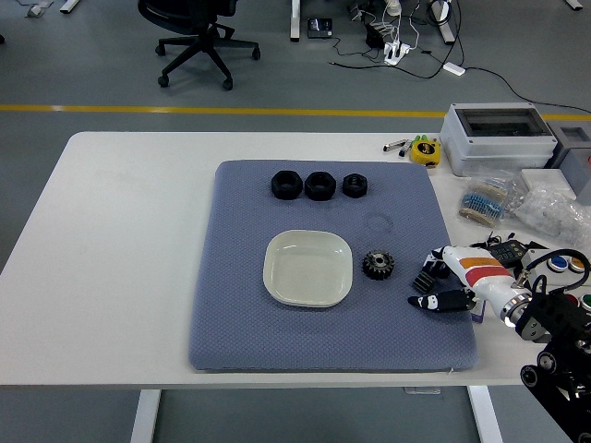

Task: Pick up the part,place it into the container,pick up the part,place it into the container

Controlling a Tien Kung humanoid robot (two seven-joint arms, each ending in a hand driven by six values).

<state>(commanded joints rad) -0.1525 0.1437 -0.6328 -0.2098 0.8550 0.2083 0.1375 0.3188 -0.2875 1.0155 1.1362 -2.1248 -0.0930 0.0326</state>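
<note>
While nuts sit apart, gear neighbours dish.

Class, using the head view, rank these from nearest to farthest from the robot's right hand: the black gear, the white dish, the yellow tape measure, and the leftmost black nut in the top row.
1. Black gear, just left of the right hand.
2. White dish, further left, mid-mat.
3. Yellow tape measure, far side, off the mat.
4. Leftmost black nut, far left of the row.

Floor: grey, yellow line running left to right.
Chair: black, wheeled, far left.
Cables: tangled, far right.
</note>
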